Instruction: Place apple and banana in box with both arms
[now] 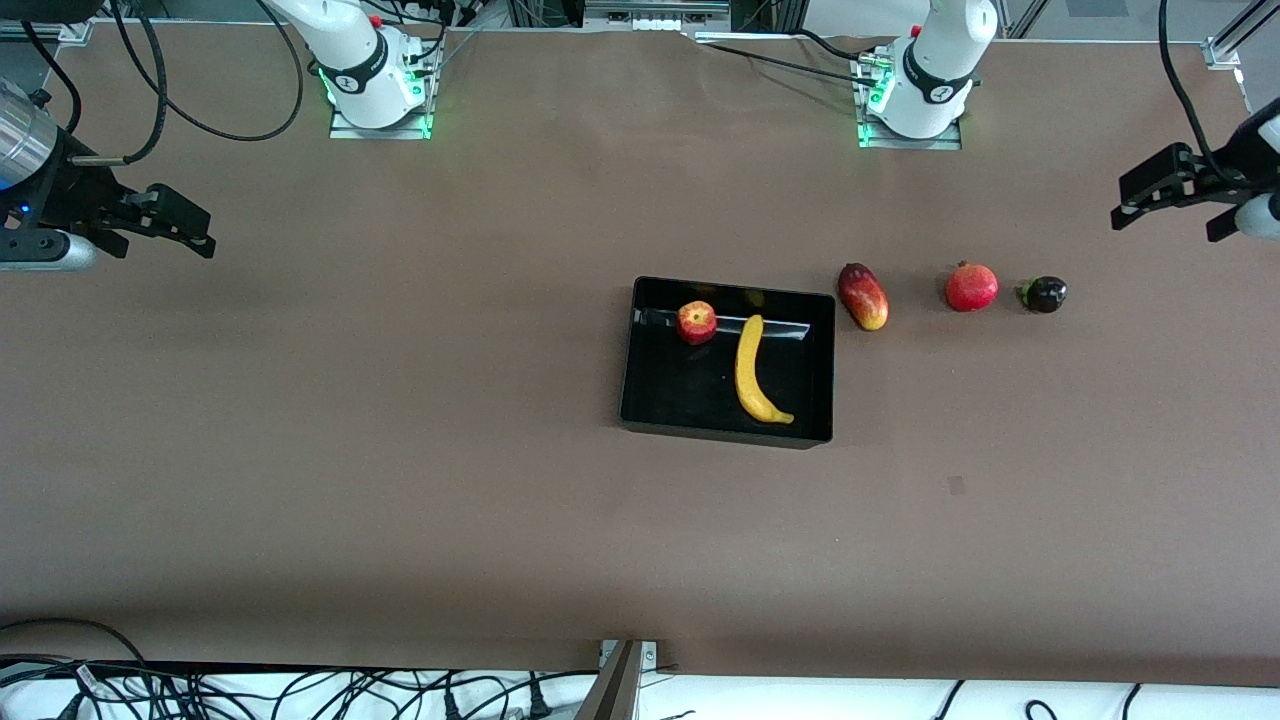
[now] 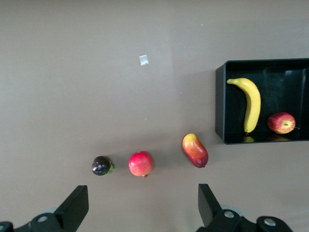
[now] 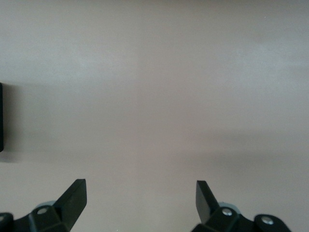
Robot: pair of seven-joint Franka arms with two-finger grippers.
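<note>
The red-and-yellow apple point(image 1: 696, 322) and the long yellow banana point(image 1: 752, 370) lie side by side in the glossy black box point(image 1: 800, 372) mid-table. They show in the left wrist view too: the apple point(image 2: 281, 123), the banana point(image 2: 251, 104) and the box point(image 2: 220, 101). My left gripper point(image 1: 1140, 200) is open and empty, up over the left arm's end of the table; in its own view point(image 2: 143, 205) only bare table lies between its fingers. My right gripper point(image 1: 195, 232) is open and empty over the right arm's end, above bare table point(image 3: 141, 198).
A red-yellow mango point(image 1: 863, 296), a red pomegranate point(image 1: 972, 287) and a small dark fruit point(image 1: 1043, 294) lie in a row beside the box, toward the left arm's end. A small pale scrap point(image 1: 956, 486) lies nearer the camera. Cables run along the table's front edge.
</note>
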